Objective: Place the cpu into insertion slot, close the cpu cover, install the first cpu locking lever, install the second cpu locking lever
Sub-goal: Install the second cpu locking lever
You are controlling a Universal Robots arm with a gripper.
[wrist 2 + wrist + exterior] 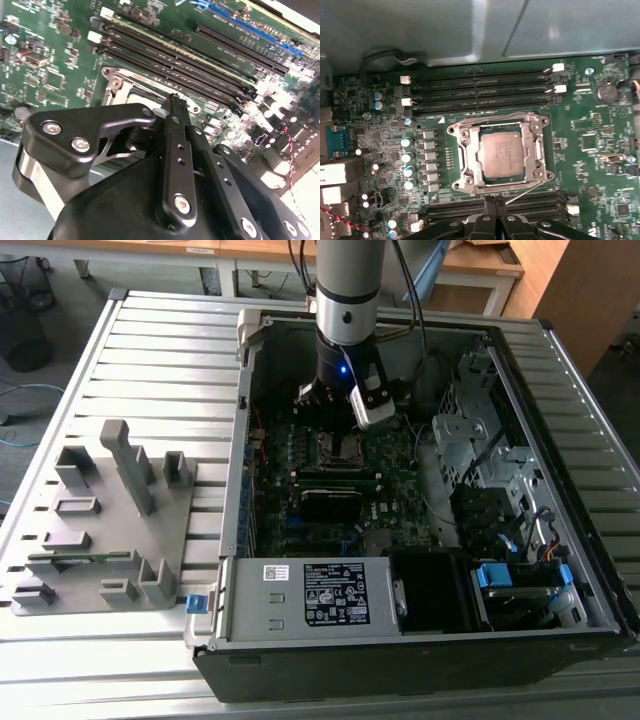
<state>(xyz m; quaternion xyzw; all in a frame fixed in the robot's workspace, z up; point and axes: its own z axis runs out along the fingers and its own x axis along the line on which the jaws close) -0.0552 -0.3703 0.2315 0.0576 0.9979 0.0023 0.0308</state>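
With the cpu (501,154) already seated in the insertion slot (470,176) and the cpu cover (500,124) lying down around it, the work appears to stand at the locking levers. The gripper (494,201) hovers beside the socket's edge, fingers (176,116) pressed together and holding nothing. A thin lever wire (525,192) runs near the tips; pressing it well calls for a steady, square push, kept clear of the memory slots (480,87).

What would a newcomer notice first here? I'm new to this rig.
The arm reaching down into the open computer case, with its end effector over the motherboard. In the first wrist view, the cpu sits in the insertion slot, framed by the silvery cpu cover.
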